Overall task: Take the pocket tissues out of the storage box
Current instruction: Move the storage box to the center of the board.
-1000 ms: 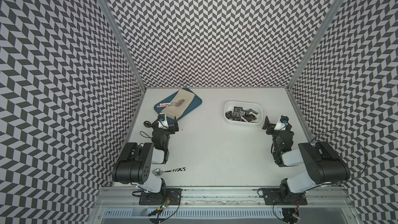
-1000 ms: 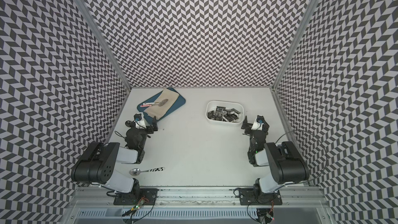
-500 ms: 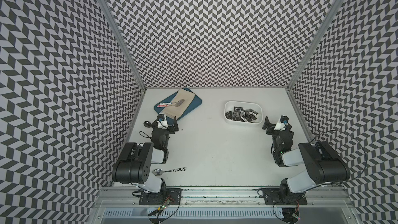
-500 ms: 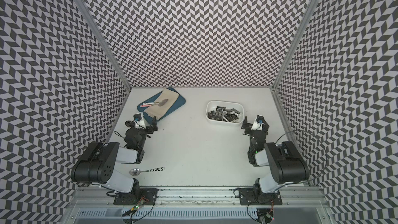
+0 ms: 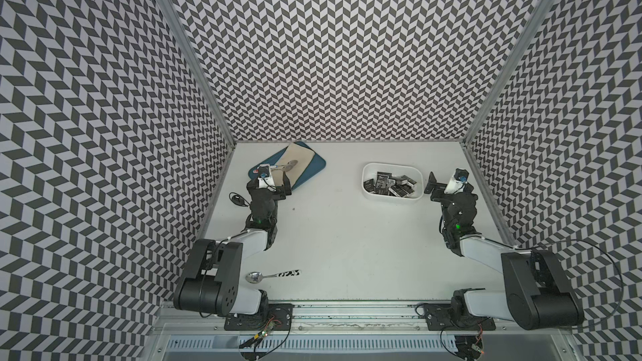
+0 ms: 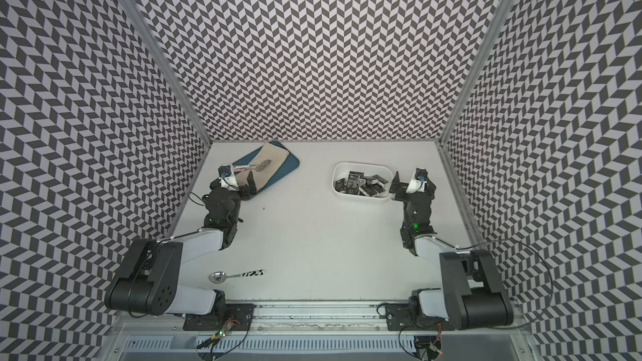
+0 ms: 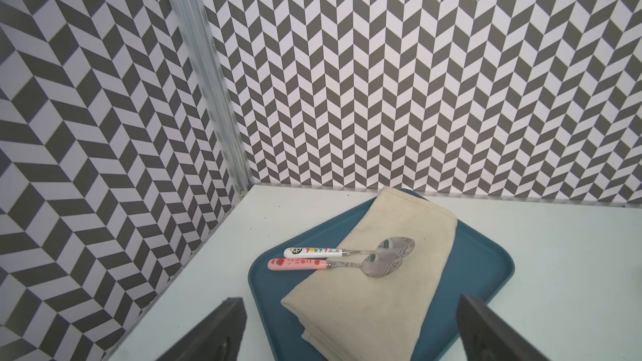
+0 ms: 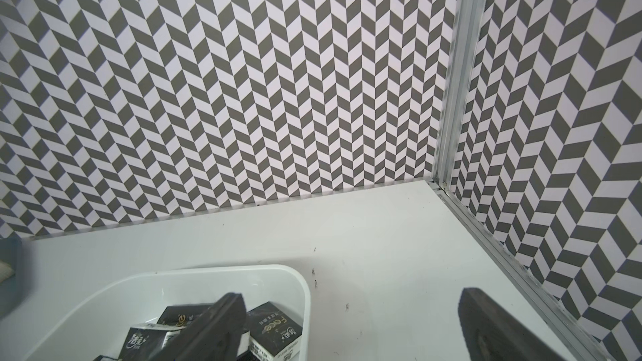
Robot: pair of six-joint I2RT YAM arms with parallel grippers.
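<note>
The walls (image 5: 330, 46) have a zigzag pattern of dark grey and white blocks. The counter (image 5: 347, 237) is plain white. The storage box (image 5: 392, 165) is white too. The pocket tissues (image 8: 274, 335) are black with white letters. The tray (image 7: 479, 262) is blue, and the cloth (image 7: 382, 307) is beige. The white-handled spoon (image 7: 312, 252) has little coloured pictures. The pink-handled spoon (image 7: 297, 264) has red strawberry pictures. The lone spoon (image 5: 272, 275) has a black and white blotchy handle. The left arm (image 5: 252, 239) and the right arm (image 5: 486, 251) are black and white.
</note>
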